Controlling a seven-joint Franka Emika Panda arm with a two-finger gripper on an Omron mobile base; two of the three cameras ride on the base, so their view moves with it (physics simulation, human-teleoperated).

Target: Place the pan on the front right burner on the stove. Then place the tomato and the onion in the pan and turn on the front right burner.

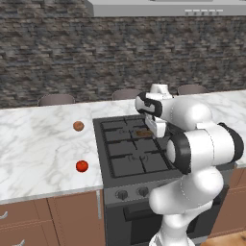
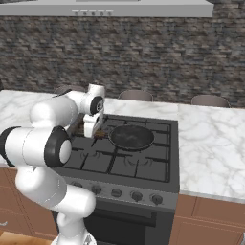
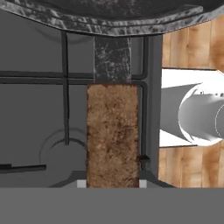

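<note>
Gripper (image 3: 112, 186): clamped on pan's wooden handle (image 3: 113, 131).
Pan (image 2: 131, 137): over stove (image 2: 158, 172), right base view.
Tomato (image 1: 82, 166), onion (image 1: 78, 126): left of stove, left base view.

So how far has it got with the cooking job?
Early days. The claw is shut on the brown handle of the pan, holding it over the stove, about the middle rather than set on the front right burner. The tomato and the onion both sit on the counter left of the stove. They go in next, then the burner gets turned on.
</note>
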